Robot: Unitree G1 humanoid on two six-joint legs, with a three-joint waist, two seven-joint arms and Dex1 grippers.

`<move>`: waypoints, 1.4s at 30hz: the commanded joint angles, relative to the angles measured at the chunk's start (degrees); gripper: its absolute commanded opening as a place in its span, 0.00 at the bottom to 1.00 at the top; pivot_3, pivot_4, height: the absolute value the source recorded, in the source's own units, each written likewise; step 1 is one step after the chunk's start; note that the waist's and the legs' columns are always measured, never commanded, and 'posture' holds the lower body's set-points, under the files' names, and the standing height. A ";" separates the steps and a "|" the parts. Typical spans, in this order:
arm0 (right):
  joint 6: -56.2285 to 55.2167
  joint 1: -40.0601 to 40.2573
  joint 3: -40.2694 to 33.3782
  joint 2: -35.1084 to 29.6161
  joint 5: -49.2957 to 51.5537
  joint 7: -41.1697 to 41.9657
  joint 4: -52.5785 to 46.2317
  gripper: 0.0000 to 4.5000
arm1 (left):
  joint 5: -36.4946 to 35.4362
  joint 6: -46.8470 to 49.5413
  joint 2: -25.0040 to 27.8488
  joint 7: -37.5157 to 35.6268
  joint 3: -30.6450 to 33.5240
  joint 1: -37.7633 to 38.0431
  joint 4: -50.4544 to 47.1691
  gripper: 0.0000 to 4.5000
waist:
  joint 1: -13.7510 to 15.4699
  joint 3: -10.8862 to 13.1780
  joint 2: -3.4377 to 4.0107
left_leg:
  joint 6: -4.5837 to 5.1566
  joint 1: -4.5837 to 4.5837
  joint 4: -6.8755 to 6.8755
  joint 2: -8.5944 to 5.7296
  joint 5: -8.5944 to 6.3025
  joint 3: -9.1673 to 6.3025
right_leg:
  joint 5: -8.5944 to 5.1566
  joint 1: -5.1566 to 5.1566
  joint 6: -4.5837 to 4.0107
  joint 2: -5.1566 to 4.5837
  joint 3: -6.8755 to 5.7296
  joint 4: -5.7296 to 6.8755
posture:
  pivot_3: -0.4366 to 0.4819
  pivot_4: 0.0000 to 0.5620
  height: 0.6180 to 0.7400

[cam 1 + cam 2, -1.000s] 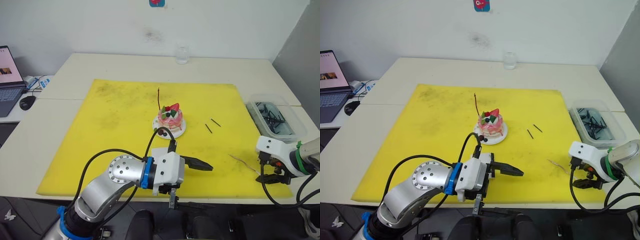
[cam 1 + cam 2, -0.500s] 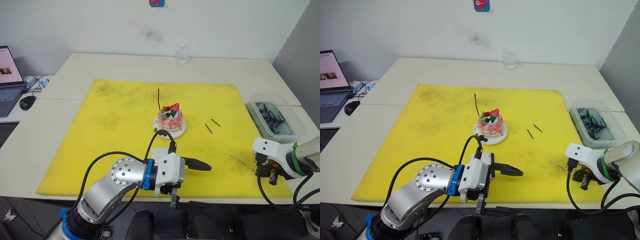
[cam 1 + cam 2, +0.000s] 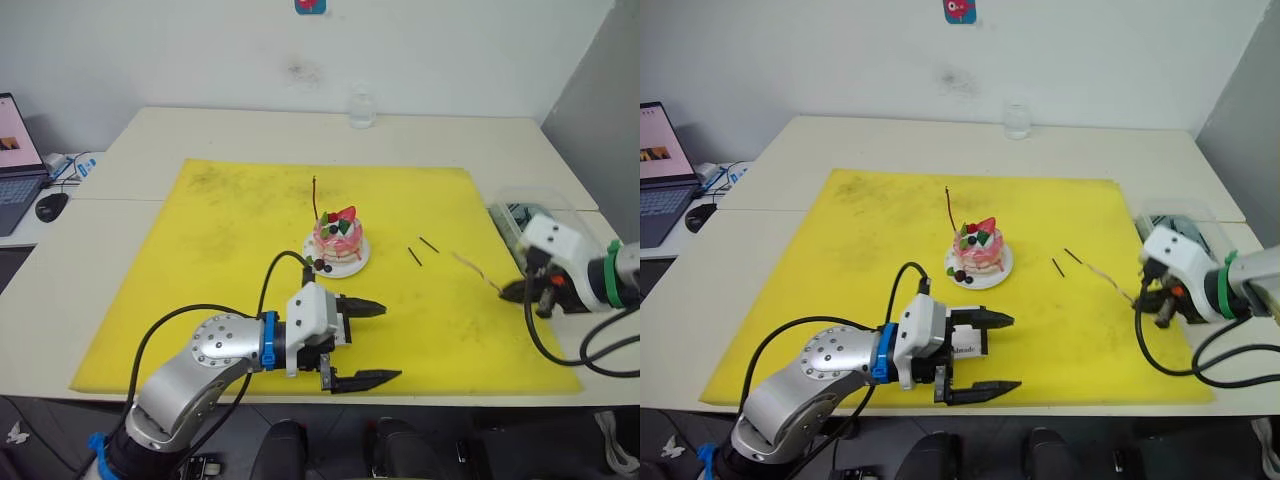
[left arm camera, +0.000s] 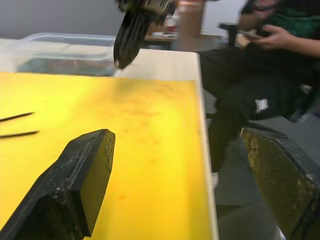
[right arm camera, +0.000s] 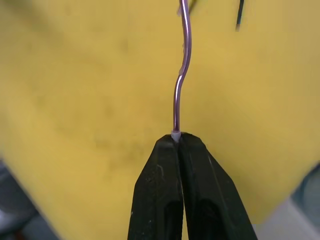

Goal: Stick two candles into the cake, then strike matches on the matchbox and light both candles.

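Gripping the second candle (image 5: 181, 75) by its very end, your right gripper (image 3: 1152, 298) has its jaws pinched tight on the pale tip, and the thin stick reaches out to the left over the yellow mat (image 3: 220, 230), toward the two matches (image 3: 423, 250). Treat it as a light, wiry thing that looks already kinked and will likely bend if you push it sideways; a hold this far from the free end probably lets that end waver, so drive it straight down. The cake (image 3: 340, 232) sits on its white plate (image 3: 355, 264) mid-mat, well left of that gripper, with one candle (image 3: 316, 198) standing at its far left edge. Your right arm hangs at the mat's right side, beside the clear tub (image 3: 520, 212). Your left gripper (image 3: 363, 342) waits low at the worktop's near edge, jaws spread wide, holding nothing.
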 commanded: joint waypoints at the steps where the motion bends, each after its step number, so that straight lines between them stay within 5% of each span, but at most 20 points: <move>1: -0.07 -6.28 -5.74 15.21 3.59 -10.32 -0.50 0.01 | -3.99 2.64 2.51 2.68 8.48 0.87 -2.35 1.00 | -0.47 0.01 0.00 | 0.00 0.00 -0.01 0.00 0.00 -0.01 | 0.01 0.00 0.01 0.03 0.00 0.01 | 0.48 0.27 1.00; 6: -13.86 -8.66 -5.60 37.42 -1.71 -25.00 4.19 0.01 | -8.17 5.82 2.01 8.02 14.64 0.03 -2.58 1.00 | -0.80 0.01 0.01 | -0.01 -0.05 -0.04 0.02 0.01 -0.14 | 0.02 -0.01 0.00 0.15 -0.10 0.04 | 0.48 0.27 1.00; 11: -41.33 -5.30 -1.78 50.09 -7.85 -25.64 12.53 0.01 | -7.72 5.17 2.46 10.03 18.00 0.92 0.11 1.00 | -0.77 0.01 0.00 | -0.01 -0.13 -0.07 0.01 0.00 -0.03 | 0.01 -0.05 0.01 -0.01 0.01 -0.05 | 0.48 0.27 1.00; 24: -65.62 -1.15 5.27 57.32 -13.96 -23.15 26.08 0.01 | -9.36 5.91 3.14 11.22 20.53 -0.03 2.91 1.00 | -0.98 0.01 0.01 | -0.01 0.00 -0.07 0.12 0.01 -0.04 | 0.07 -0.03 -0.07 0.07 -0.01 0.08 | 0.48 0.27 1.00; 42: -69.32 0.67 5.99 59.39 -14.96 -24.37 29.07 0.01 | -10.43 7.99 5.50 10.21 20.30 -1.25 2.44 1.00 | -0.98 0.01 0.01 | -0.01 0.00 -0.08 0.12 0.01 -0.02 | 0.07 -0.04 -0.07 -0.19 0.00 0.06 | 0.48 0.27 1.00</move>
